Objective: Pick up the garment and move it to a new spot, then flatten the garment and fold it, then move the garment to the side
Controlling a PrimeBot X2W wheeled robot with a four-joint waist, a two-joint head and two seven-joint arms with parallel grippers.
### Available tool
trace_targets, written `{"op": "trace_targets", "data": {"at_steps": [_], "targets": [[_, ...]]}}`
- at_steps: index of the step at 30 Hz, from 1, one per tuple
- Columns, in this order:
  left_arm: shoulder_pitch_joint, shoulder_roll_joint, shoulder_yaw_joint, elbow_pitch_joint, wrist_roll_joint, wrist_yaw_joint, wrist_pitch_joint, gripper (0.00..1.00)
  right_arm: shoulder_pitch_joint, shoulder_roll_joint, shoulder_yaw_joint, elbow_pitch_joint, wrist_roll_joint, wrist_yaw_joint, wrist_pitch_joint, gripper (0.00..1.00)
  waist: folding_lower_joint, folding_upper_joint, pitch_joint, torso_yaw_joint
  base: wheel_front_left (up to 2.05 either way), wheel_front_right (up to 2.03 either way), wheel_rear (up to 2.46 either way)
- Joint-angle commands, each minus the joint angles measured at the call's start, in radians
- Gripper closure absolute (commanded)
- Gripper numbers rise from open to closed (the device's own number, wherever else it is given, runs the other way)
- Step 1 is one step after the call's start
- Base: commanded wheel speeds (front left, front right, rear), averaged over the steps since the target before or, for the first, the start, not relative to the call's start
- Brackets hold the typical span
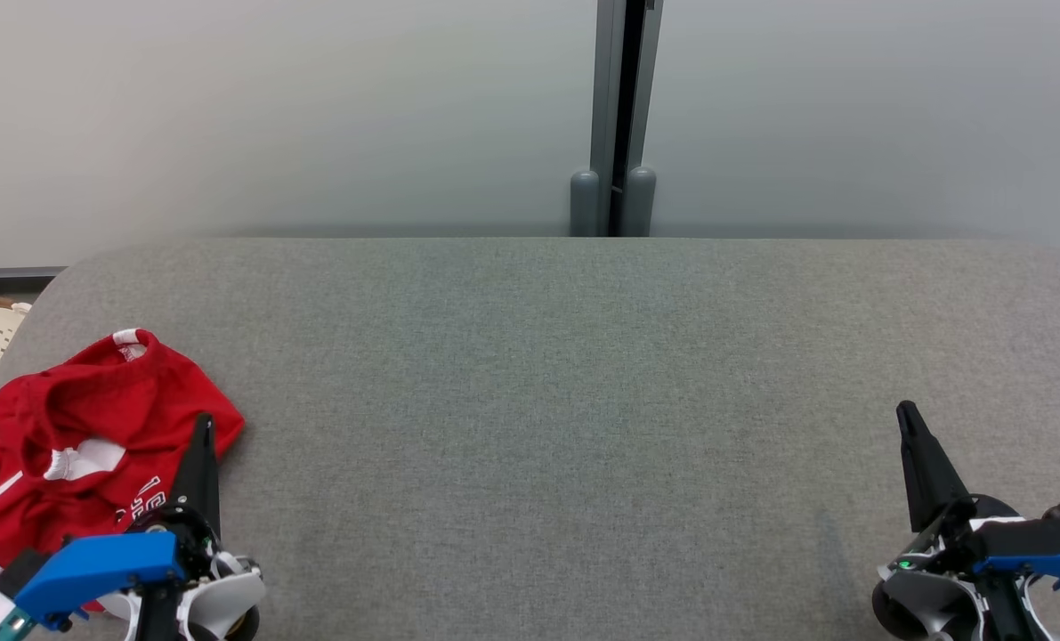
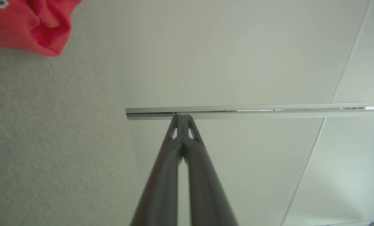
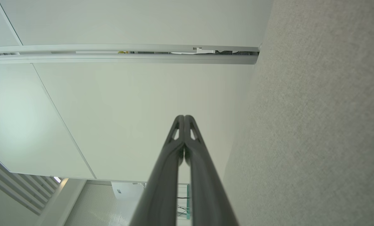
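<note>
Both claws pinched shut, garment bunched by the left one.
Head view: left claw (image 1: 203, 427) has its tips together, and the red garment (image 1: 76, 427) lies crumpled on the grey counter (image 1: 538, 401) just left of it, its edge behind the finger. Right claw (image 1: 905, 414) is closed too, well apart from the garment. Left wrist: tips meeting, garment up to their left. Right wrist: tips meeting, counter to their right.

Crumpled red-and-white fabric garment (image 1: 76, 427): white printed lettering (image 1: 141, 501), partly hidden in folds. Characters illegible. No legible text elsewhere.
</note>
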Motion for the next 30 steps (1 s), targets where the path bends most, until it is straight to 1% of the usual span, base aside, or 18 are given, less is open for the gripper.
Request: {"op": "trace_targets", "data": {"at_steps": [1, 2, 5, 7, 12, 16, 21, 30], "targets": [[-0.009, -0.002, 0.001, -0.005, -0.003, -0.004, 0.004, 1.00, 0.011, -0.005, -0.002, -0.003, 0.003, 0.000, 0.003, 1.00, 0.0000, 0.0000, 0.000, 0.000, 0.00, 0.00, 0.00], [0.001, 0.000, 0.000, 0.003, 0.001, 0.000, -0.001, 0.00, 0.000, 0.000, 0.001, 0.002, -0.001, 0.000, 0.000, 0.00, 0.0000, 0.0000, 0.000, 0.000, 0.00, 0.00, 0.00], [0.028, -0.003, -0.001, 0.028, 0.002, 0.000, -0.002, 0.00, 0.009, 0.005, 0.003, 0.029, -0.001, -0.001, -0.001, 0.00, 0.0000, 0.0000, 0.000, 0.000, 0.00, 0.00, 0.00], [0.026, -0.001, -0.003, 0.029, 0.013, 0.000, -0.013, 0.00, 0.008, 0.003, 0.009, 0.024, -0.010, -0.001, -0.007, 0.00, 0.0000, 0.0000, 0.001, 0.000, 0.00, 0.00, 0.00], [0.022, 0.009, -0.018, 0.030, 0.073, 0.000, -0.039, 0.00, 0.006, -0.014, 0.040, 0.019, -0.045, -0.001, -0.036, 0.00, 0.0000, 0.0000, 0.001, 0.001, 0.00, 0.00, 0.00], [0.019, 0.016, -0.029, 0.031, 0.146, 0.000, -0.058, 0.00, -0.002, -0.030, 0.069, 0.026, -0.093, -0.001, -0.057, 0.00, 0.0000, 0.0000, 0.002, 0.001, 0.00, 0.00, 0.00], [0.016, 0.023, -0.036, 0.040, 0.264, 0.000, -0.081, 0.00, -0.012, -0.042, 0.088, 0.041, -0.187, 0.000, -0.081, 0.00, 0.0000, 0.0000, 0.004, 0.002, 0.00, 0.00, 0.00], [0.012, 0.027, -0.047, 0.047, 0.473, 0.001, -0.120, 0.00, -0.023, -0.037, 0.091, 0.051, -0.354, 0.000, -0.119, 0.00, 0.0000, 0.0000, 0.007, 0.003, 0.00, 0.00, 0.00]]}}
